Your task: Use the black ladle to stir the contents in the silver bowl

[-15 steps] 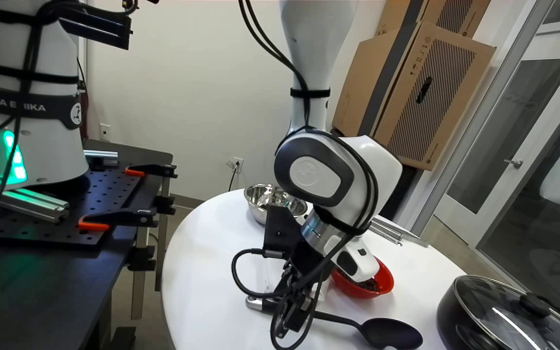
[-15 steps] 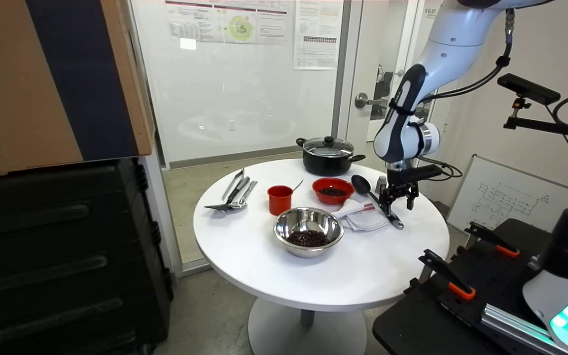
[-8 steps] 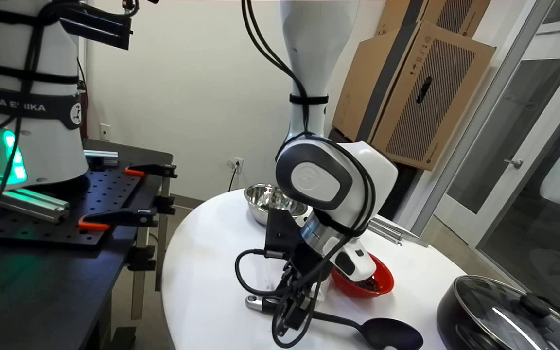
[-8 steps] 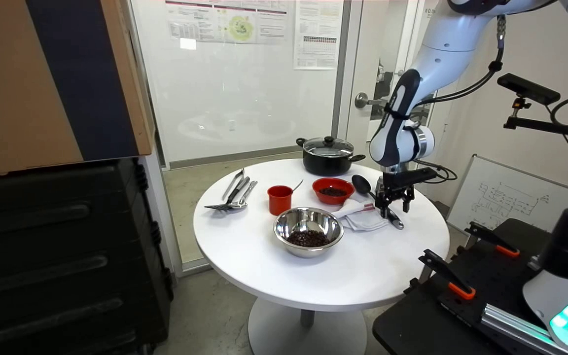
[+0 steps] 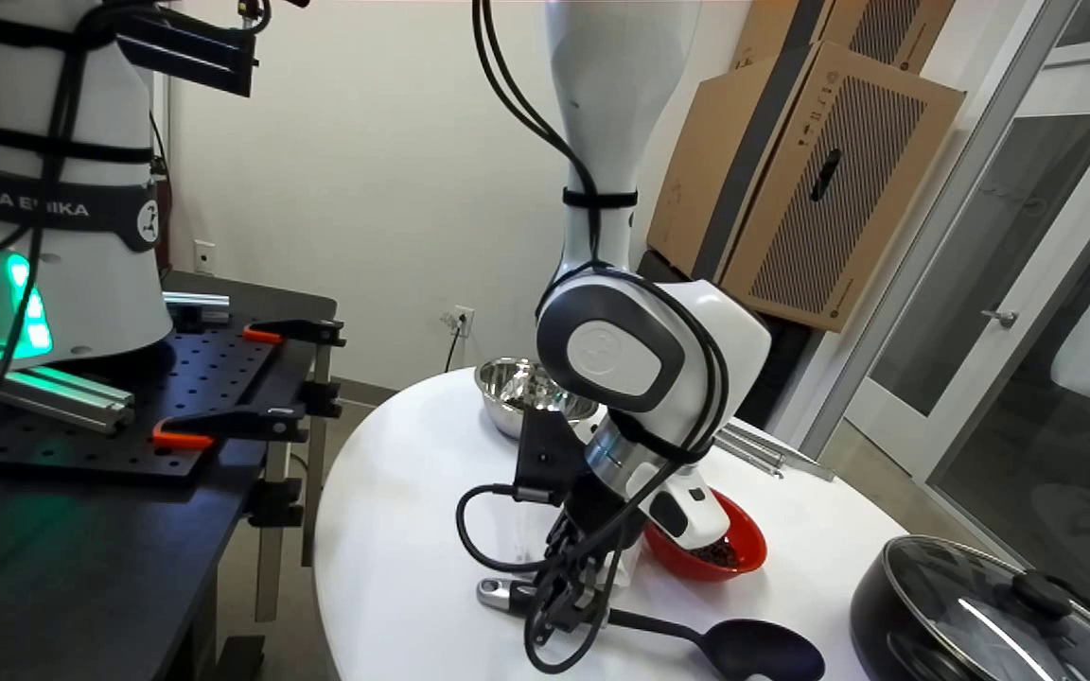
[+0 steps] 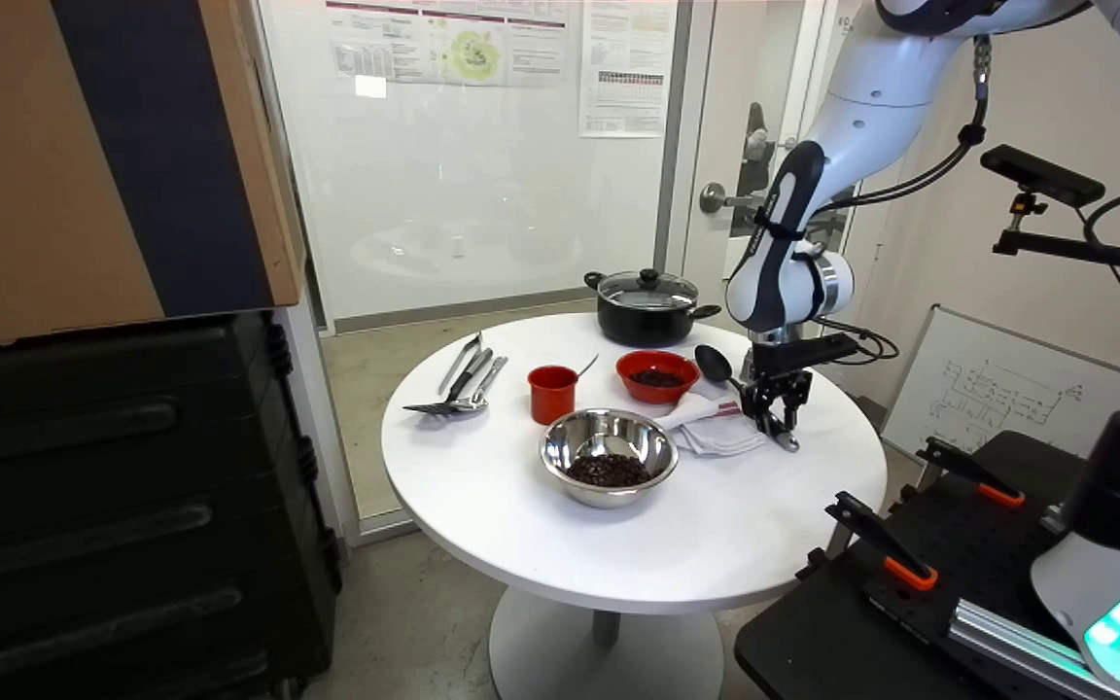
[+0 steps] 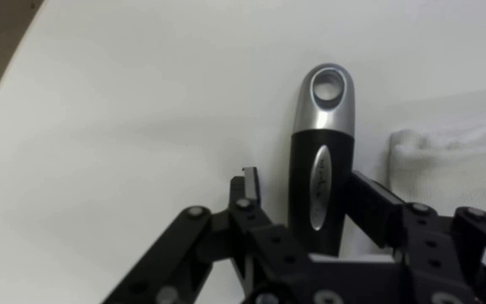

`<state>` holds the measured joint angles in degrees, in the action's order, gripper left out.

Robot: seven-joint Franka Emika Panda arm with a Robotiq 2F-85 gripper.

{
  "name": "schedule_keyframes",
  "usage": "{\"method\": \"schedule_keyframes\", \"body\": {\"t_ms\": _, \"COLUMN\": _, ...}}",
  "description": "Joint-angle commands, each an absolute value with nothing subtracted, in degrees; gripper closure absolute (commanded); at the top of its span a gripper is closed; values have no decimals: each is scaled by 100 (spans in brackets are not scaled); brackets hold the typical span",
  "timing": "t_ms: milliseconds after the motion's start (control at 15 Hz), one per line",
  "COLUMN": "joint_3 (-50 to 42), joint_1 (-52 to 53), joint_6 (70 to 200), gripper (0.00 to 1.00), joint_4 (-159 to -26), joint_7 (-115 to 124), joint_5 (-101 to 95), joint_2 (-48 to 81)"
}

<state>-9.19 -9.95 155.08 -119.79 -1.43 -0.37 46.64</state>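
One black ladle (image 5: 761,647) lies on the white table (image 6: 511,510)

The tool (image 7: 303,181) has its jaws apart, astride the handle (image 7: 323,138), one side seemingly touching it. In an exterior view, the red-striped cloth (image 6: 723,437) lies between handle and silver bowl (image 6: 605,498), which holds dark contents (image 6: 609,471).

In an exterior view I list: one black glass-lidded pot (image 6: 647,325), far; one red bowl (image 6: 652,393), nearer; one red cup (image 6: 552,397), left; utensils (image 6: 465,379), farther left; one red-striped white cloth (image 6: 723,437), near right.
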Motion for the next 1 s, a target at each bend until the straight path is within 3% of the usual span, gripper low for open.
{"method": "schedule_keyframes", "body": {"t_ms": 0, "joint_3": -993, "joint_1": -928, "joint_6": 15578, "gripper": 75, "joint_4": -11891, "joint_7": 33, "joint_5": -61, "joint_2": 4766}}
{"method": "schedule_keyframes", "body": {"t_ms": 133, "joint_3": -1017, "joint_1": -931, "joint_6": 15575, "gripper": 90, "joint_4": -11890, "joint_7": 53, "joint_5": -61, "joint_2": 4750}}
{"method": "schedule_keyframes", "body": {"t_ms": 200, "joint_3": -1018, "joint_1": -933, "joint_6": 15578, "gripper": 92, "joint_4": -11892, "joint_7": 56, "joint_5": -58, "joint_2": 4748}}
{"method": "schedule_keyframes", "body": {"t_ms": 600, "joint_3": -983, "joint_1": -977, "joint_6": 15521, "gripper": 92, "joint_4": -11994, "joint_7": -24, "joint_5": -57, "joint_2": 4578}}
{"method": "schedule_keyframes", "body": {"t_ms": 933, "joint_3": -787, "joint_1": -1267, "joint_6": 15576, "gripper": 92, "joint_4": -12546, "joint_7": -427, "joint_5": -8, "joint_2": 3663}}
